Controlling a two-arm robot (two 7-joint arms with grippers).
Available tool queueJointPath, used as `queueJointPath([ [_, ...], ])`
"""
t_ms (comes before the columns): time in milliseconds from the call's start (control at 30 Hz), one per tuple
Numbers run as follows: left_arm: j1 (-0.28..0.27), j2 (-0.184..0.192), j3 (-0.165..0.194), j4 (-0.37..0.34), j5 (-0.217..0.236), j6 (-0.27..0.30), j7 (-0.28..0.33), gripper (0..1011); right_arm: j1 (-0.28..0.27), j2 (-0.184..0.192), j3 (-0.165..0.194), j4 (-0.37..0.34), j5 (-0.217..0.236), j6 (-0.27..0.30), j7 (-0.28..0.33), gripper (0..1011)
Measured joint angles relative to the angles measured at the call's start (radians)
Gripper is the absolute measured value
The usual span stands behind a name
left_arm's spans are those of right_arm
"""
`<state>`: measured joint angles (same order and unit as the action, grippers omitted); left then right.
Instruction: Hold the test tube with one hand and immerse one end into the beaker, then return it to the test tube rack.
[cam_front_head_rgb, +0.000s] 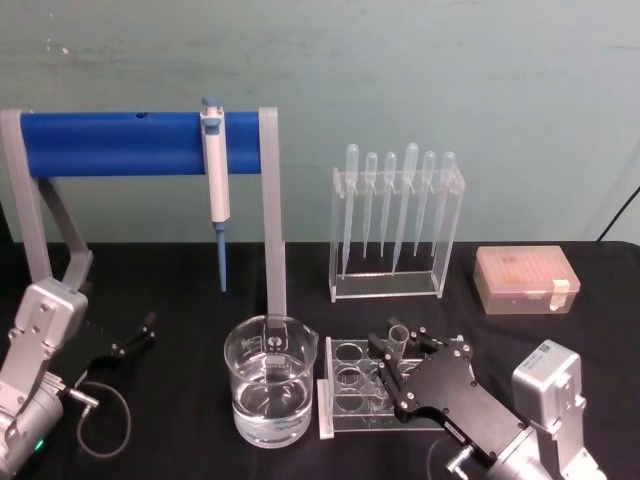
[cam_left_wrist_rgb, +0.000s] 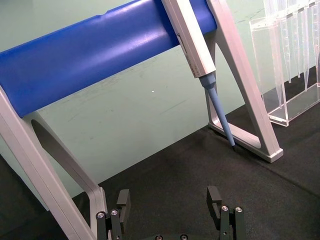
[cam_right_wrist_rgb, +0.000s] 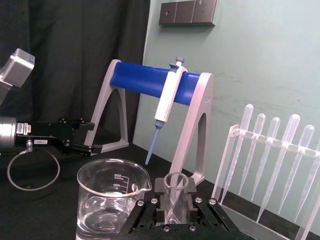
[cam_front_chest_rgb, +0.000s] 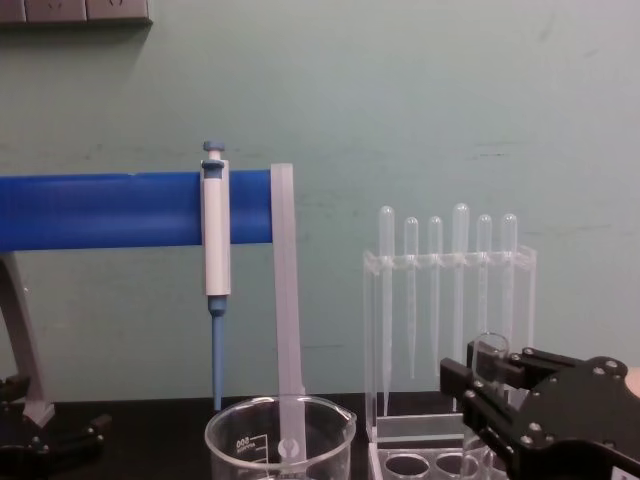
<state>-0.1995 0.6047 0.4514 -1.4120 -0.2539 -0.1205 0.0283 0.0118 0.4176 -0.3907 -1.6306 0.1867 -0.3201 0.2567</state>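
With right fingers (cam_right_wrist_rgb: 159, 194) clenched on tube (cam_right_wrist_rgb: 173, 196), lift straight clear of rack (cam_front_head_rgb: 326, 405), keep upright, carry left over beaker (cam_front_head_rgb: 270, 385), lower gently, leave left fingers (cam_left_wrist_rgb: 123, 201) released above bench (cam_front_head_rgb: 170, 280).

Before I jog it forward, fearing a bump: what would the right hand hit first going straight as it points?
Probably the stand's grey leg, straight beyond the right hand and its test tube; the beaker sits just aside. Depth is unclear.

Pipettor (cam_front_head_rgb: 214, 170) on blue stand (cam_front_head_rgb: 120, 142), 6 pipettes (cam_front_head_rgb: 411, 200), lidded box (cam_front_head_rgb: 526, 280)
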Motion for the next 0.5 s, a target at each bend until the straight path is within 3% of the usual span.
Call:
queueJointPath([
  [100, 0.0, 0.0, 0.0, 0.0, 0.0, 0.0, 0.0, 1000, -0.008, -0.003, 0.008, -0.011, -0.004, 0.004, 0.004, 225],
  [367, 0.0, 0.0, 0.0, 0.0, 0.0, 0.0, 0.0, 1000, -0.025, -0.009, 0.035, -0.056, 0.003, 0.027, 0.016, 226],
  [500, 0.0, 0.0, 0.0, 0.0, 0.0, 0.0, 0.0, 1000, -0.032, -0.013, 0.055, -0.095, 0.022, 0.067, 0.027, 225],
])
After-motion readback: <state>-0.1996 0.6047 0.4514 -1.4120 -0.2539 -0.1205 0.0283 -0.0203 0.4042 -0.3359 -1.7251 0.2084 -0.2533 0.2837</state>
